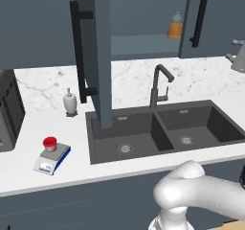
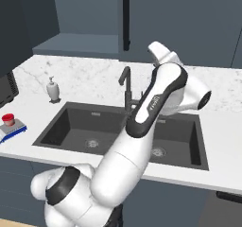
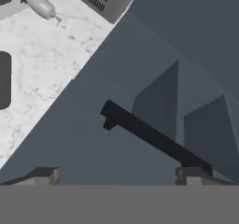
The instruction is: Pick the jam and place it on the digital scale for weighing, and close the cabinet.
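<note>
The jam [image 1: 49,143], a short jar with a red lid, stands on the digital scale [image 1: 51,160] at the counter's front left; both also appear as jam [image 2: 8,119] on scale [image 2: 12,129]. One door of the cabinet [image 1: 102,56] stands wide open, seen edge-on over the sink, with its black bar handle [image 1: 78,47] on the left side. My gripper [image 3: 116,176] is open with nothing between its fingertips [image 3: 44,175]. It faces a slate-blue door face whose black handle [image 3: 149,134] ends close to one fingertip.
An amber bottle [image 1: 174,28] stands on the open cabinet shelf. A white soap dispenser [image 1: 70,102] and the dark microwave [image 1: 9,109] are at the left. The double sink [image 1: 158,131] and faucet [image 1: 158,85] lie under the open door. My arm [image 2: 156,103] rises over the sink.
</note>
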{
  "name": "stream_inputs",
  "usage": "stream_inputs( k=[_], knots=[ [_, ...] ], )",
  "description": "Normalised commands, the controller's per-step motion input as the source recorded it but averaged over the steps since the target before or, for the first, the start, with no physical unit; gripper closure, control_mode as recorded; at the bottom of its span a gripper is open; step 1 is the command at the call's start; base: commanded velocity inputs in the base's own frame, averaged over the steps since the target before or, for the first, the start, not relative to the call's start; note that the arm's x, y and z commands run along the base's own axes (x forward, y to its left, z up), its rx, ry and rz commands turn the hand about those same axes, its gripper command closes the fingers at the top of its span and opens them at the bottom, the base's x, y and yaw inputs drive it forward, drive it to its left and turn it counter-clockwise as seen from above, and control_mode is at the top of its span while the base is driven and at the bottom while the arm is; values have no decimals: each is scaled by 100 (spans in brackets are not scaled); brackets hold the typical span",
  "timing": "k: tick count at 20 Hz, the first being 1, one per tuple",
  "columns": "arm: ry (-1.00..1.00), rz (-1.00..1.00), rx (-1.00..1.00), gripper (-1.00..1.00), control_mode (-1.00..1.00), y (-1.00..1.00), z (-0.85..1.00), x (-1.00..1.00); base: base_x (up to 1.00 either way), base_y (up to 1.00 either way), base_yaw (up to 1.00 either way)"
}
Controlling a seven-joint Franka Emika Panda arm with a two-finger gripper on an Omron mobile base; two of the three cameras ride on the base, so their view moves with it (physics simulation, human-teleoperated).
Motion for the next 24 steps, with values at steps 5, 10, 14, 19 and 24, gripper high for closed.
stream_inputs(
  k=[5, 10, 14, 19, 24],
  knots=[
    [-4, -23, 24, -100, -100, 91, 6, -58, 0, 0, 0],
    [-32, -14, 23, -100, -100, 100, 0, -60, 0, 0, 0],
    [-34, -10, 31, -100, -100, 51, 21, -68, 0, 0, 0],
    [-5, 0, 13, -100, -100, 21, 71, -73, 0, 0, 0],
    [14, 3, 0, -100, -100, 31, 46, -98, 0, 0, 0]
  ],
)
